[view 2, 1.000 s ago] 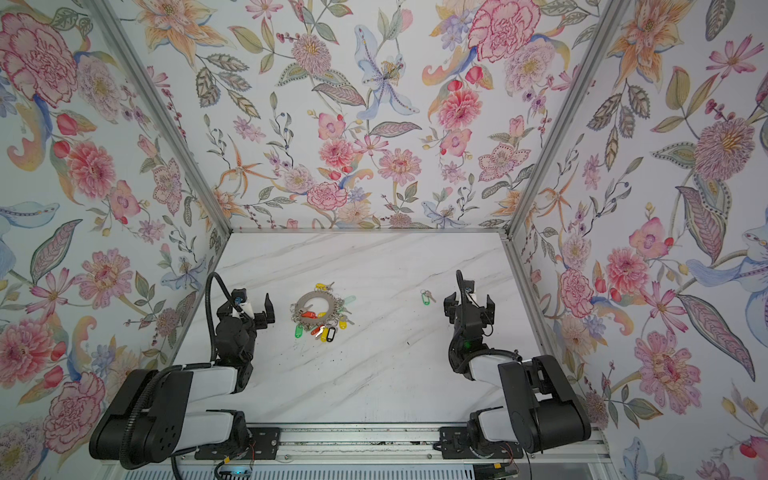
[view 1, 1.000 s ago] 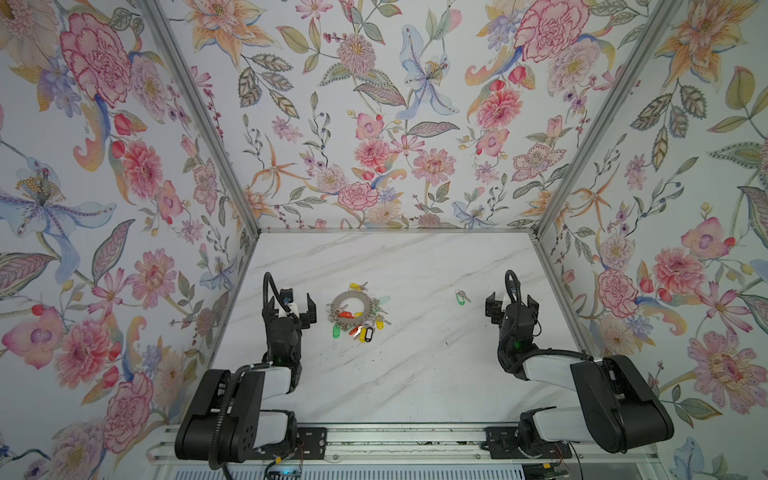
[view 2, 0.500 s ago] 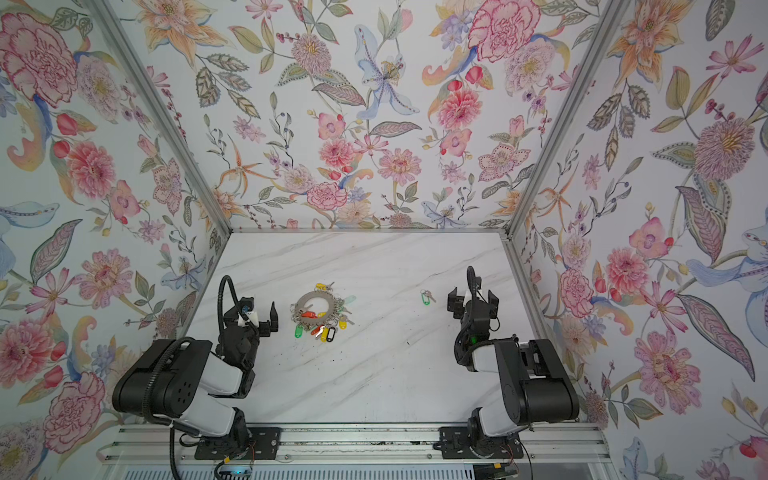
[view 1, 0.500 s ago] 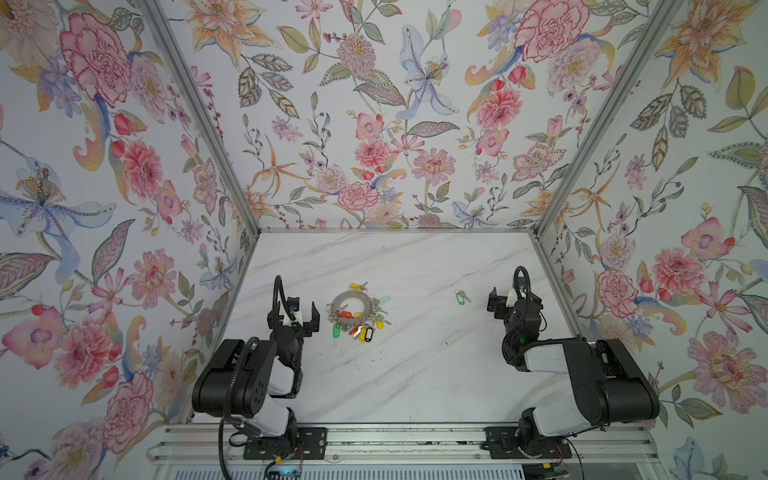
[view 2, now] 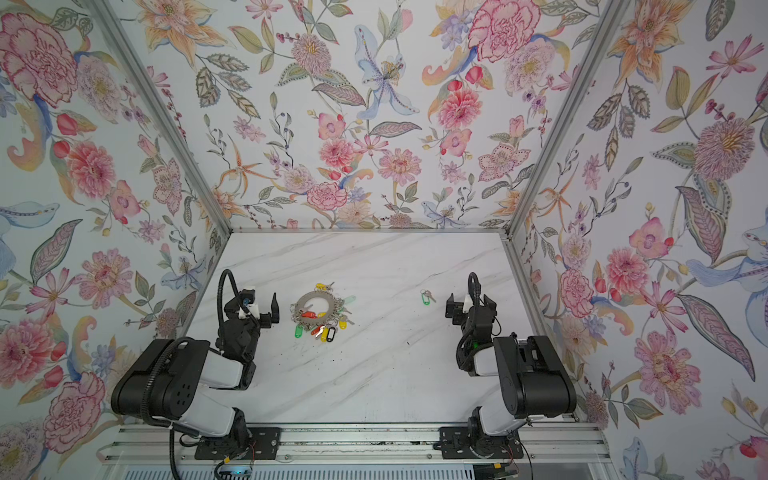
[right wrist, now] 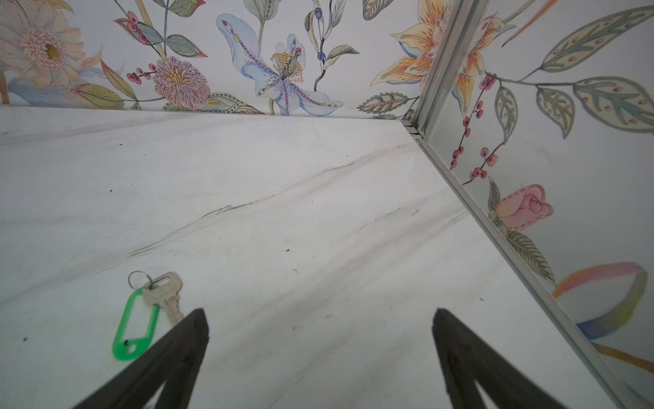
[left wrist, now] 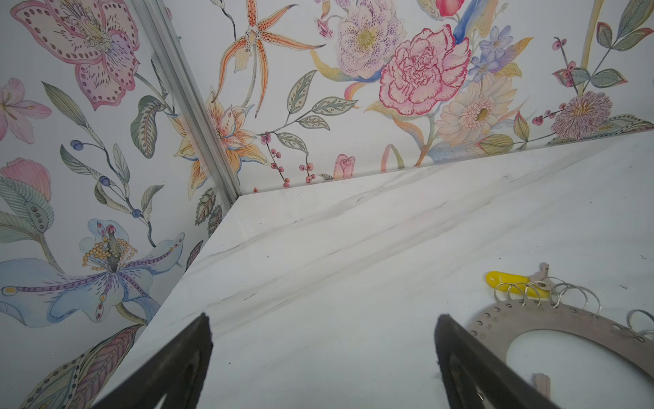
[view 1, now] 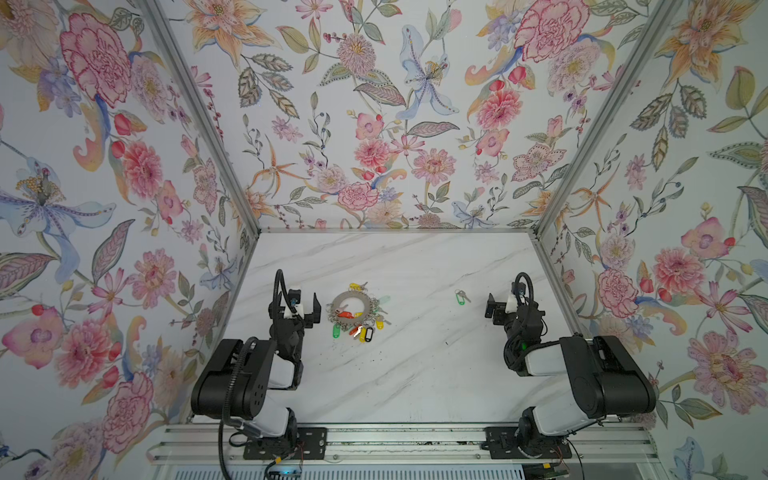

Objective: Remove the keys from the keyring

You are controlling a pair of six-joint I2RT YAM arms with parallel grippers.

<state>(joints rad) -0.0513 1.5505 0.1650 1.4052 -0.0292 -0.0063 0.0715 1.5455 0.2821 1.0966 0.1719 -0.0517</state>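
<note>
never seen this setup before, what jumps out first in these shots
The loud floral wallpaper wraps all three walls around the white marble table. Left of the table's middle lies the grey keyring fringed with colour-tagged keys, and one green-tagged key lies alone toward the right.

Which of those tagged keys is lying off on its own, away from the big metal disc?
The green-tagged key beside the right gripper; all others cluster at the keyring.

Robot lab test cell: two robot arms bolted to an aluminium rail, marble-look tabletop boxed in by floral wallpaper panels on aluminium posts.
</note>
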